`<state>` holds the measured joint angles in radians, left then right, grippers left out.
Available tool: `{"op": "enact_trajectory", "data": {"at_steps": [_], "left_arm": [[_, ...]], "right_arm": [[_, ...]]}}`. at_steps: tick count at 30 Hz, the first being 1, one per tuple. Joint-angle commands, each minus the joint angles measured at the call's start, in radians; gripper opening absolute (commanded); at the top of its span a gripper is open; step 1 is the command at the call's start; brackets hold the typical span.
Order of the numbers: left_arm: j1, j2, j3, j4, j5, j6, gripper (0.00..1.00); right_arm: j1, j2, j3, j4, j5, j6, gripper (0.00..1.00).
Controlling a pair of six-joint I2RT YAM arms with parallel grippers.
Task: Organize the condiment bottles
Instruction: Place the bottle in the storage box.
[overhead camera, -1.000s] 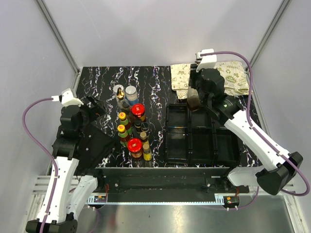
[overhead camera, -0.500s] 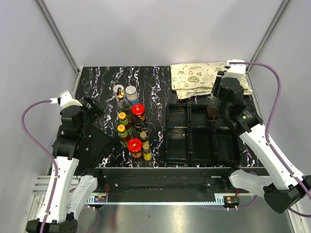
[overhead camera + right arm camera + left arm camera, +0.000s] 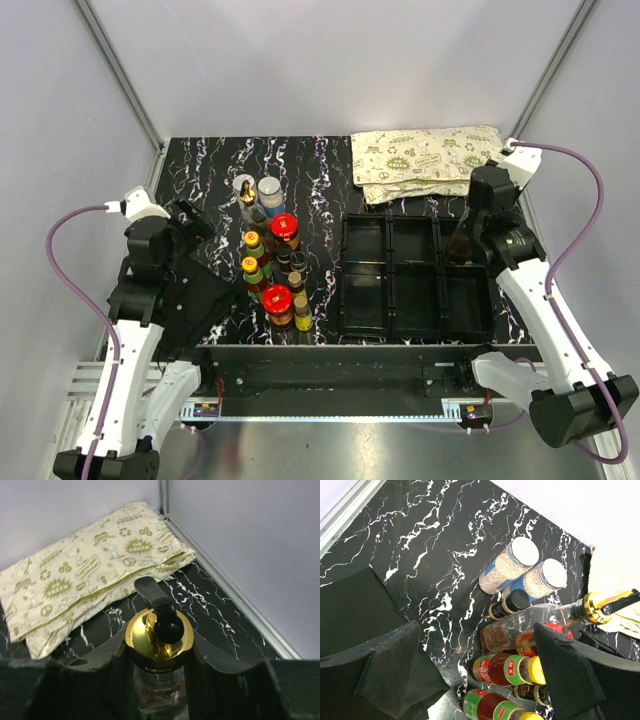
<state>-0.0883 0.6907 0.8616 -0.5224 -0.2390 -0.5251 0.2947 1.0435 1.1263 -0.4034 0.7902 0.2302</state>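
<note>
My right gripper (image 3: 468, 236) is shut on a clear gold-spouted glass bottle (image 3: 459, 244), held upright over the back right compartment of the black tray (image 3: 346, 272). In the right wrist view the fingers clasp the bottle's neck under its gold cap (image 3: 150, 636). The other condiment bottles (image 3: 272, 262) stand clustered left of the tray: red-lidded jars (image 3: 284, 226), yellow-capped sauces (image 3: 507, 669), grey-lidded shakers (image 3: 512, 565) and a second gold-spouted bottle (image 3: 535, 625). My left gripper (image 3: 197, 225) is open just left of the cluster, holding nothing.
A folded cream cloth with green prints (image 3: 425, 160) lies at the back right, behind the tray. The grey wall and metal rail (image 3: 235, 600) run close to the right gripper. Black marble tabletop (image 3: 210, 170) shows behind and left of the cluster.
The right arm carried the gold-spouted bottle rightward, from above the tray's back middle compartment near the cloth to above its back right compartment. The left arm stayed put.
</note>
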Motion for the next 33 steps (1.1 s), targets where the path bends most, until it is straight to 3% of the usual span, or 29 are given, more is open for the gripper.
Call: {"op": "enact_trajectory", "data": {"at_steps": [1, 6, 19, 25, 33], "left_arm": [[0.004, 0.004, 0.017, 0.039, 0.001, -0.001, 0.99], [0.004, 0.018, 0.019, 0.038, 0.012, -0.003, 0.99], [0.004, 0.046, 0.033, 0.039, 0.03, -0.001, 0.99], [0.004, 0.052, 0.033, 0.038, 0.037, 0.0, 0.99], [0.004, 0.059, 0.034, 0.038, 0.044, -0.007, 0.99]], "right_arm": [[-0.066, -0.008, -0.02, 0.098, -0.015, 0.096, 0.0], [-0.117, 0.035, -0.065, 0.187, -0.052, 0.081, 0.0], [-0.161, 0.124, -0.201, 0.606, -0.131, -0.072, 0.0], [-0.166, 0.159, -0.207, 0.667, -0.123, -0.126, 0.0], [-0.169, 0.058, -0.172, 0.647, -0.129, -0.176, 0.0]]}}
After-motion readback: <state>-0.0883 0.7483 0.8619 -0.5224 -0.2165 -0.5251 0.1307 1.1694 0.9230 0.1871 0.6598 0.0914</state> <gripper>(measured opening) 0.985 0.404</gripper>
